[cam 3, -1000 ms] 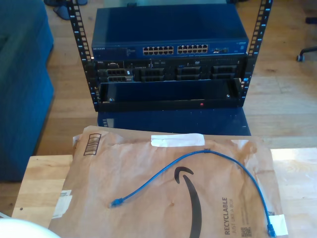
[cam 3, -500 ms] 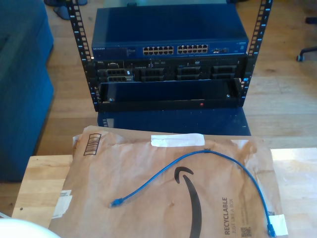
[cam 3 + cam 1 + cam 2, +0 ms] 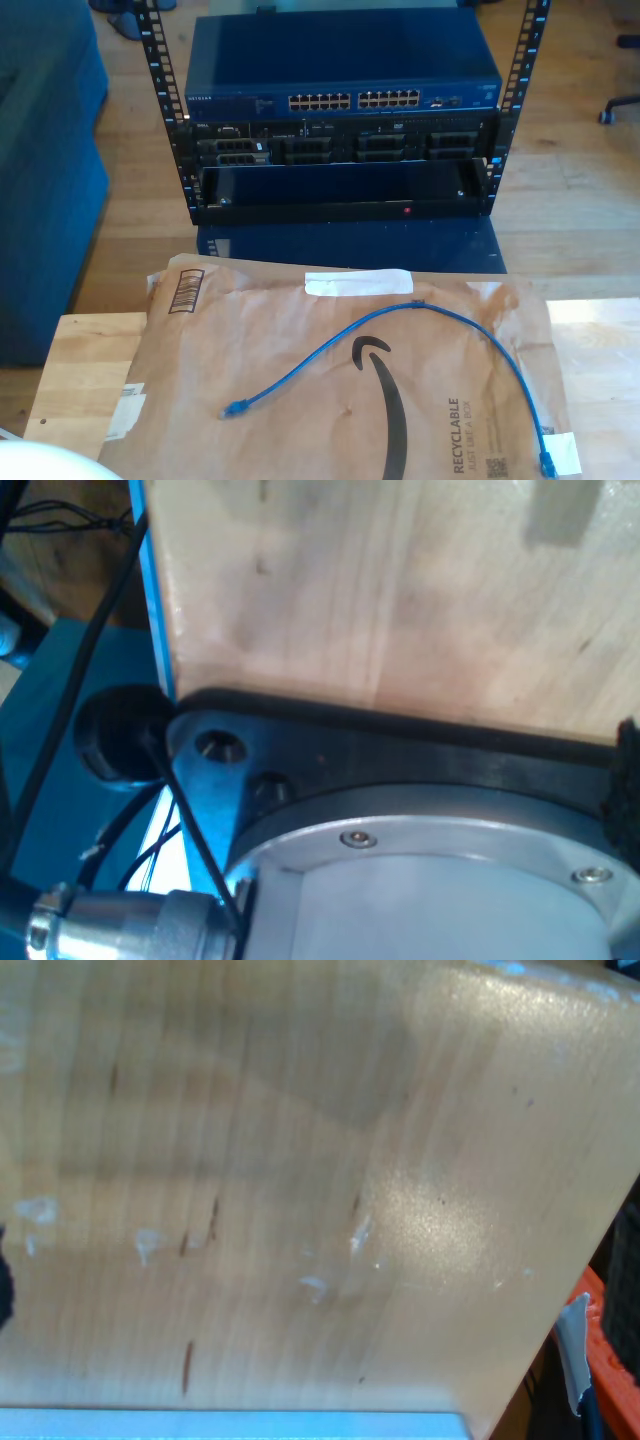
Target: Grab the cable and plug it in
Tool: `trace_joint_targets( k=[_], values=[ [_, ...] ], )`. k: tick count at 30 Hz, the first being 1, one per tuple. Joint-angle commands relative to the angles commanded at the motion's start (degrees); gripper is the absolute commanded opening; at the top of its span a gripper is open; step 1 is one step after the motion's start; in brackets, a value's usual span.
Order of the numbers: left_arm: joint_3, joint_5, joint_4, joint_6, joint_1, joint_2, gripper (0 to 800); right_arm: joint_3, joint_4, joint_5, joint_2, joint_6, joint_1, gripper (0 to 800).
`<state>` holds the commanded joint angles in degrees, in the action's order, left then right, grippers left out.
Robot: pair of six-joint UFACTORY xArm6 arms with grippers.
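No change since a second ago: cable (image 3: 400,335) lies loose on envelope (image 3: 300,400), mid-frame exterior view. Switch (image 3: 345,100) ports empty. Gripper states: both open. Grab not started.

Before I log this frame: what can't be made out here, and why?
- Port labels and which ports are free on the switch: too small in the exterior view.
- The cable: both plugs, one and the other, too small to tell clip orientation.
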<state>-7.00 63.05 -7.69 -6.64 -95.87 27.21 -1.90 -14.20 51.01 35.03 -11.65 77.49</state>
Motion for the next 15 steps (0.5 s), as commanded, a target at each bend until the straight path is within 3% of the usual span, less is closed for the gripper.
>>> trace_joint_targets(
  k=[15],
  values=[
    [-0.62,0.79,-0.09,-0.18,0.0,0.09,800,-1.41,0.09,0.97,1.14,-2.81,-0.09,797]
  ],
)
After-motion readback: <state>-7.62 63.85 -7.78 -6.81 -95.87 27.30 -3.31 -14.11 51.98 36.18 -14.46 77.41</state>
